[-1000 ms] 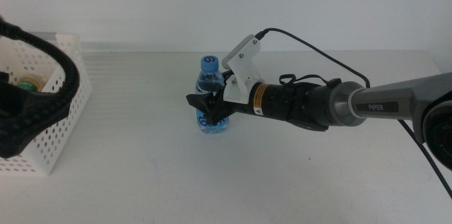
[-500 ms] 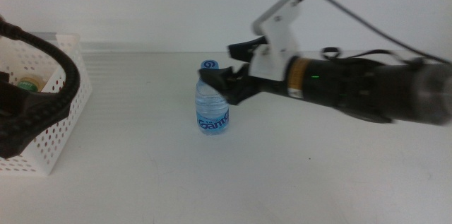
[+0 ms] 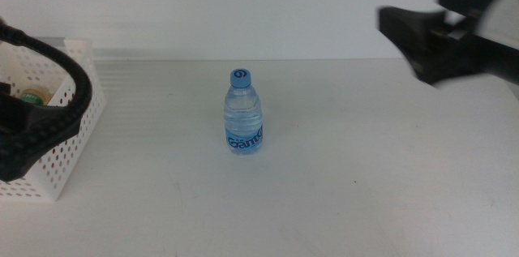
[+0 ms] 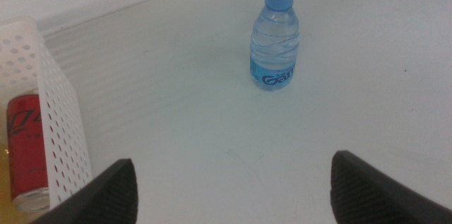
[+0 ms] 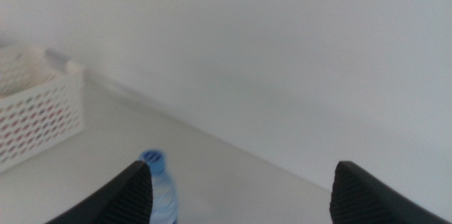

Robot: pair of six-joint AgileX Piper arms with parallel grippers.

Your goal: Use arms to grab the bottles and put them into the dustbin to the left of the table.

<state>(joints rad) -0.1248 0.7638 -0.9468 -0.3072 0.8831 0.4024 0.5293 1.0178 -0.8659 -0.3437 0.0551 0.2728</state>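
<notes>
A small water bottle (image 3: 243, 111) with a blue cap and blue label stands upright alone on the off-white table (image 3: 340, 176). It also shows in the left wrist view (image 4: 277, 37) and the right wrist view (image 5: 159, 185). My right gripper (image 3: 409, 38) is open and empty, blurred, high at the right and well away from the bottle; its jaws stand wide apart in the right wrist view (image 5: 241, 169). My left gripper (image 4: 232, 160) is open and empty beside the white perforated dustbin (image 3: 69, 139). In the dustbin lie a red can (image 4: 27, 146) and a green-labelled bottle (image 3: 34, 95).
The left arm (image 3: 40, 127) and its black cable arch over the dustbin at the left edge. A pale wall (image 3: 243, 6) runs behind the table. The dustbin's wall (image 4: 60, 125) stands close to the left jaw.
My right gripper has let go of the water bottle, risen and pulled back to the right. The bottle stays upright in place. The left arm has not moved.
</notes>
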